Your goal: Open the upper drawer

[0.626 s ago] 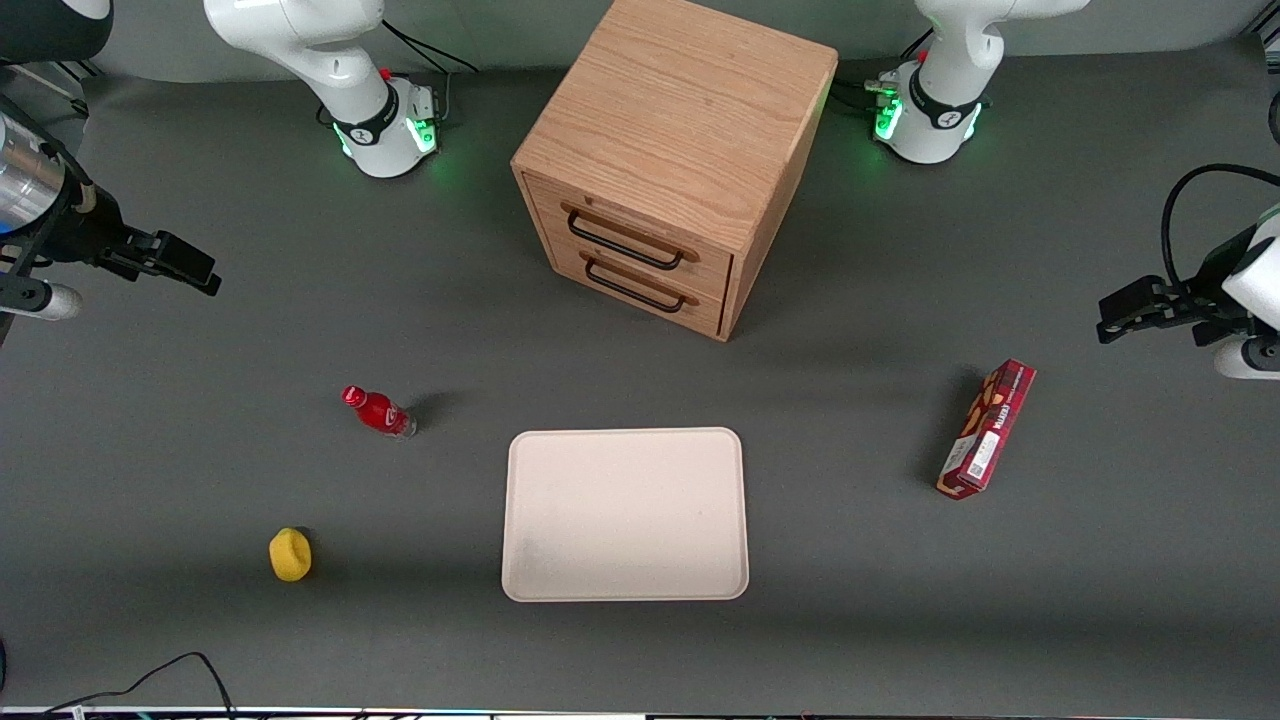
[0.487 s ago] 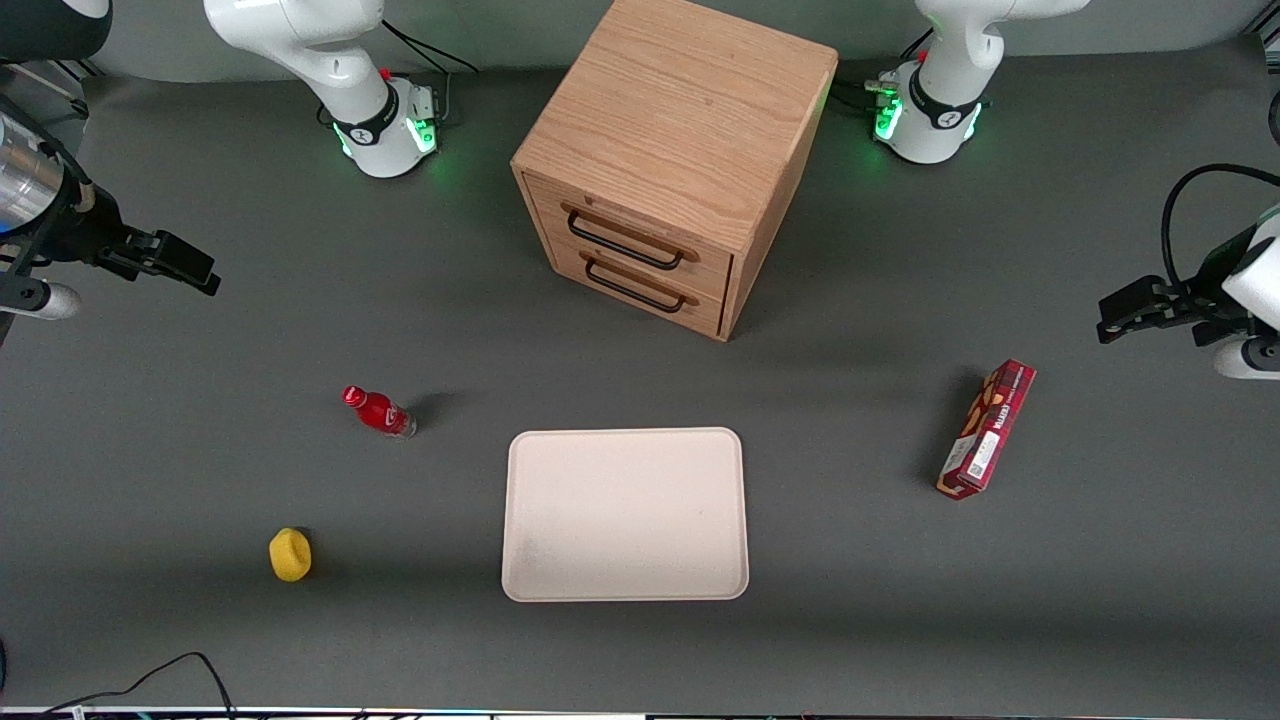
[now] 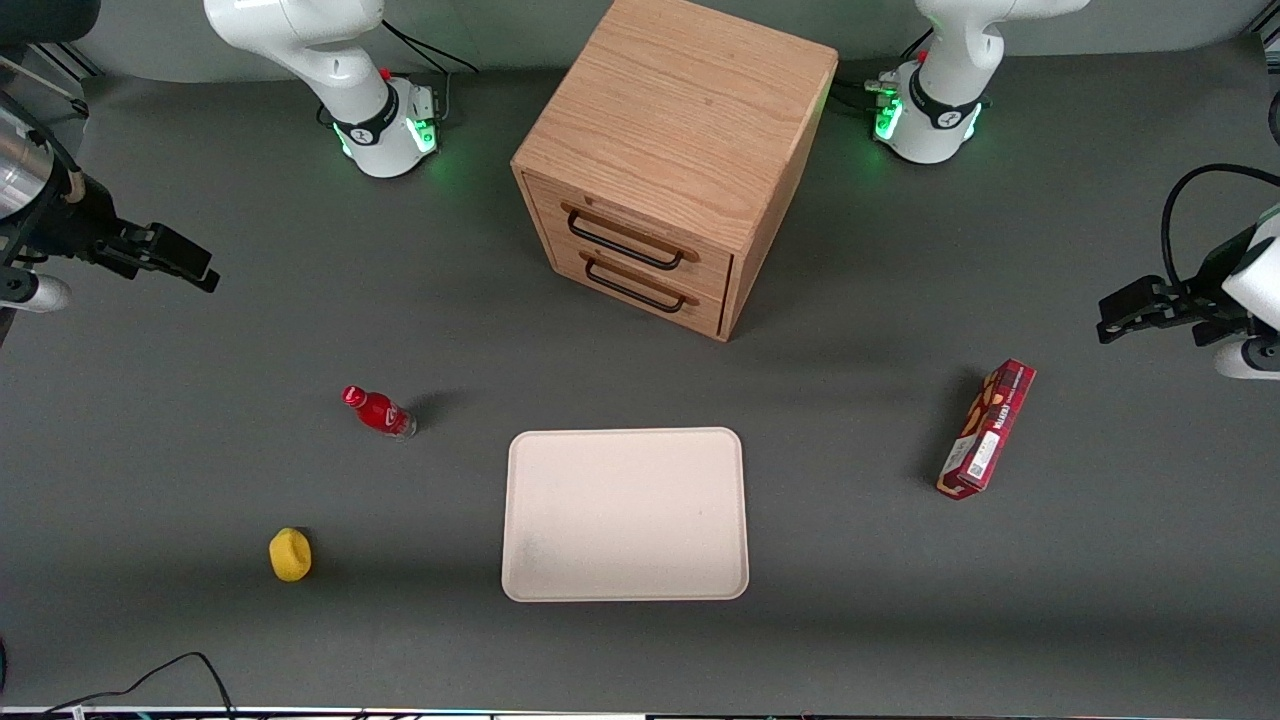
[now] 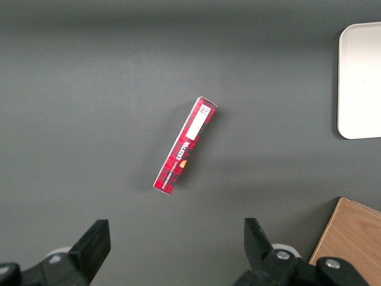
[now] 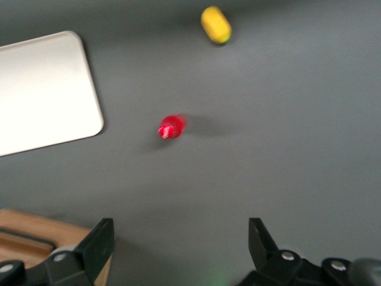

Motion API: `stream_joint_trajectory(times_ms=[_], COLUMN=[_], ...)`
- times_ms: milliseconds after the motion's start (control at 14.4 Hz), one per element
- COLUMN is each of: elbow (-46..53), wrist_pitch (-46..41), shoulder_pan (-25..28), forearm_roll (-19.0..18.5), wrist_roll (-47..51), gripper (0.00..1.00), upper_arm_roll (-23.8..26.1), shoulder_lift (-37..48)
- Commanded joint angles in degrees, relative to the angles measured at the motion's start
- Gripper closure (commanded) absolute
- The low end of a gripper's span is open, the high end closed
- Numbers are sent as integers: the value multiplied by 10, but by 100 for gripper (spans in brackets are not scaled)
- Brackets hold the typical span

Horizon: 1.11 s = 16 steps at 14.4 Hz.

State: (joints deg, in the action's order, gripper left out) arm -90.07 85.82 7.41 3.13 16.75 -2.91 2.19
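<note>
Front view, items by size. Wooden cabinet (image 3: 678,150): mid-table, farther from camera than tray, turned at angle. Upper drawer (image 3: 630,239): topmost of two, shut flush, black bar handle (image 3: 624,240) exposed for grasp. Cream tray (image 3: 625,514): bare, nearer camera. Gripper (image 3: 165,258): hovering at working arm's end of table, well apart from drawer, fingers spread, nothing held; approach judged not begun. Red box (image 3: 986,428): toward parked arm's end. Red bottle (image 3: 378,411). Yellow object (image 3: 290,554).
</note>
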Motion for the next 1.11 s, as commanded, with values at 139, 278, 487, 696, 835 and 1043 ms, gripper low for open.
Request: stream_joint_trajectory(times_ms=[139, 278, 487, 696, 835, 1043], elbow=[45, 52, 56, 56, 54, 53], wrist_pitch=[-43, -42, -12, 19, 34, 74], shoulder_pan=[11, 9, 11, 12, 12, 11], forearm_roll=[89, 80, 115, 120, 119, 120], wrist_roll=[-35, -42, -91, -214, -243, -250], gripper=[0, 0, 0, 0, 0, 0], upper_arm_roll=[75, 150, 213, 251, 293, 337], shoulder_lift=[-10, -24, -52, -98, -136, -195])
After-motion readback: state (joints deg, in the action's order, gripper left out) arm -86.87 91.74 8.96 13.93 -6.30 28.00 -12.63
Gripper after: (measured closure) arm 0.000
